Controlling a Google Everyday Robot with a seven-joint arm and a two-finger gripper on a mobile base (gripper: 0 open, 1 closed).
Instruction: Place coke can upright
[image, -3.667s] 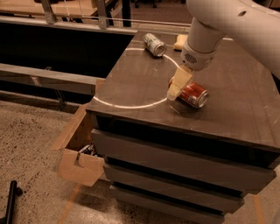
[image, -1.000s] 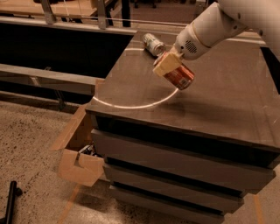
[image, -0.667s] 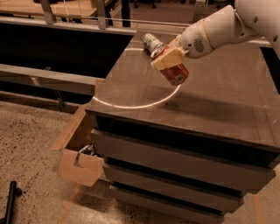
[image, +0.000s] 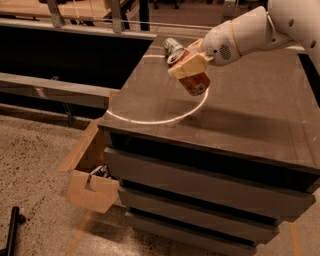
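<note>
The coke can (image: 196, 83), red with a silver end, is held in the air above the dark cabinet top (image: 240, 115), tilted with its silver end pointing down and right. My gripper (image: 190, 67) is shut on the coke can, its tan fingers (image: 184, 64) wrapping the can's upper part. The white arm reaches in from the upper right. The can hangs over the far part of a light circle marked on the top.
A silver-grey can with green marks (image: 173, 48) lies on its side at the cabinet's far edge, just behind the gripper. An open cardboard box (image: 90, 185) stands on the floor at the cabinet's left. A dark bench runs along the left.
The gripper has lifted the coke can off the cabinet top and carried it up and to the left, rotating the wrist so the can tilts more.
</note>
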